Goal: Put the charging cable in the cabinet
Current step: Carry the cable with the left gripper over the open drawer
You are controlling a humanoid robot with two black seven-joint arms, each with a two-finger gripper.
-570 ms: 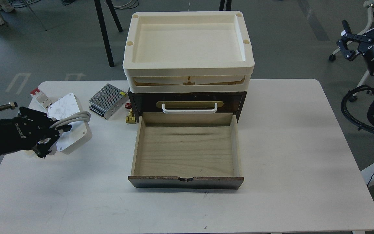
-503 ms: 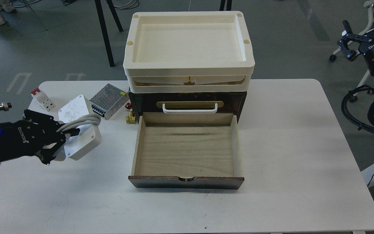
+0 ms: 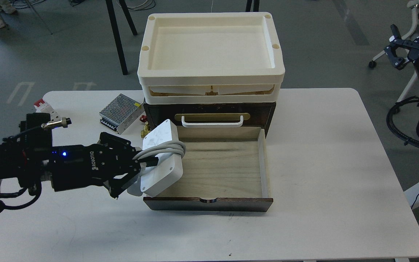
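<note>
My left gripper (image 3: 142, 169) is shut on the charging cable (image 3: 162, 160), a flat white block with a pale-grey cord wrapped round it. It holds the block tilted in the air over the left wall of the open drawer (image 3: 216, 171). The cabinet (image 3: 264, 112) is dark brown with a brass plate, a white handle (image 3: 212, 122) and cream trays (image 3: 211, 54) stacked on top. The drawer's light wood inside is bare. My right gripper (image 3: 396, 45) hangs open off the table at the far right, clear of everything.
A perforated metal power-supply box (image 3: 120, 112) lies left of the cabinet, with small brass and red fittings (image 3: 145, 128) beside it. A red-and-white part (image 3: 44, 106) sits near the table's left edge. The white table (image 3: 340, 163) ends close behind the cabinet.
</note>
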